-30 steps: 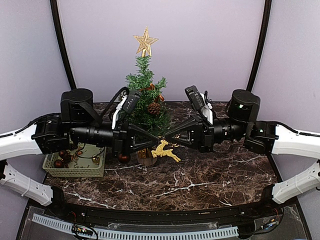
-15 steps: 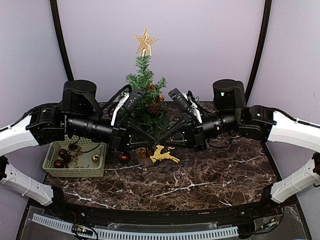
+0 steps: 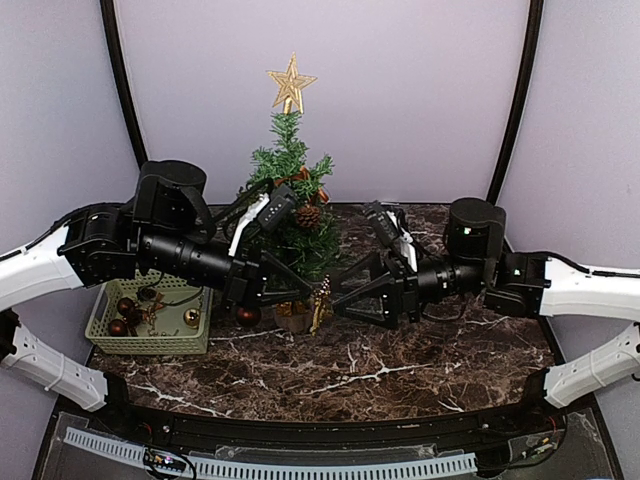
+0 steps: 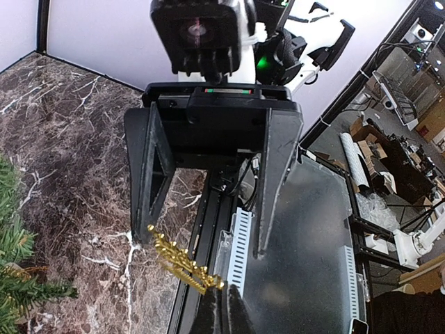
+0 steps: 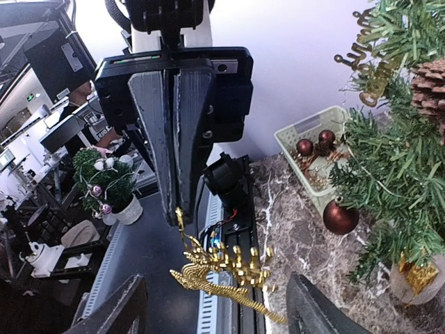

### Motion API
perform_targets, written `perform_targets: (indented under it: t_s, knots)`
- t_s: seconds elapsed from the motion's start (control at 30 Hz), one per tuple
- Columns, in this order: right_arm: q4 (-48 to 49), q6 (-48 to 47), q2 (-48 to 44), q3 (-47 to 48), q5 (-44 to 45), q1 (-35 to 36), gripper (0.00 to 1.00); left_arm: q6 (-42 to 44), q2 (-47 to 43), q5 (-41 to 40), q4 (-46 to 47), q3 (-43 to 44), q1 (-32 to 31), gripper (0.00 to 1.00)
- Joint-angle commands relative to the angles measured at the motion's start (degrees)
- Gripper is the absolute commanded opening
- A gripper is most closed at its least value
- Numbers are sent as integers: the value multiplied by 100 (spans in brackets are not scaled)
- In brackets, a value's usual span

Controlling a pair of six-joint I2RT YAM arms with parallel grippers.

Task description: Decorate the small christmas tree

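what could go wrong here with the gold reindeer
1. The left gripper pinches the reindeer only by a thin tip, so it may swing or slip out.
2. The right gripper stands open just short of the reindeer; moving in could bump it.
3. The tree stands close beside both arms and could get knocked.

The small christmas tree (image 3: 290,190) stands far and central on the table (image 3: 400,360), a star (image 3: 291,82) on top. Left of it sits a basket (image 3: 150,343); a ball (image 3: 247,316) lies between them. Before the tree, a reindeer ornament (image 3: 322,303) hangs at the left tool (image 3: 312,295), with the right tool (image 3: 335,297) just right, seemingly apart.
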Motion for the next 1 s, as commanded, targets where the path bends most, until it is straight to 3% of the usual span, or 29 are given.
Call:
perform_targets:
  t_s: [0.0,0.3,0.5,0.6,0.8,0.97]
  knots:
    - [2078,759,-221,-700,532,51,71,-16,-121,91,36,65,24,0]
    - [3573,1374,411,-948,164,144,73,-80,-212,175,239,-50,24,0]
    - [3970,1543,765,-727,-226,202,72,-113,-244,262,322,-86,24,0]
    - [4107,1613,803,-716,-394,203,65,-122,-280,243,321,-98,25,0]
    - [4587,1943,930,-743,-606,210,39,-128,-288,230,325,-103,25,0]
    - [4740,2081,1037,-739,-698,211,26,-138,-332,159,362,-139,24,0]
